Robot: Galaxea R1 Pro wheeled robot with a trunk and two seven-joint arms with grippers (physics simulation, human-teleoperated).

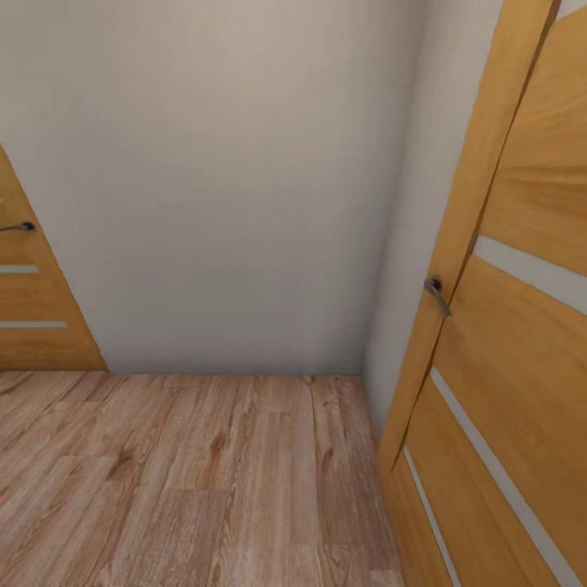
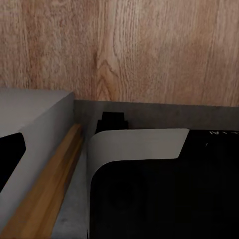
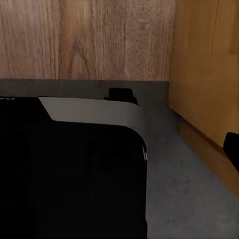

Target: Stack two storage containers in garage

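Light wood plank flooring [image 1: 187, 481] fills the near part of the head view, its boards running away toward a plain beige wall [image 1: 228, 179] that closes off the corner ahead. At the right, close by, an open wooden door [image 1: 522, 383] with pale horizontal strips stands at an angle, its face toward the camera and a grey lever handle [image 1: 437, 293] on it. Farther off at the left, against the same wall, part of a second wooden door [image 1: 33, 318] shows, with a dark handle [image 1: 19, 227].

In the left wrist view, the robot's black base with its pale grey corner trim [image 2: 139, 144] lies nearest, on dark grey; beside it run a wooden strip [image 2: 50, 189] and a grey block, with plank floor beyond. The right wrist view shows the other front base corner [image 3: 99, 112] up close, an orange-wood door face [image 3: 204, 64] beside it, and planks beyond.

No fingertips can be made out, so how either gripper stands cannot be told. Neither storage container can be located from these pictures.
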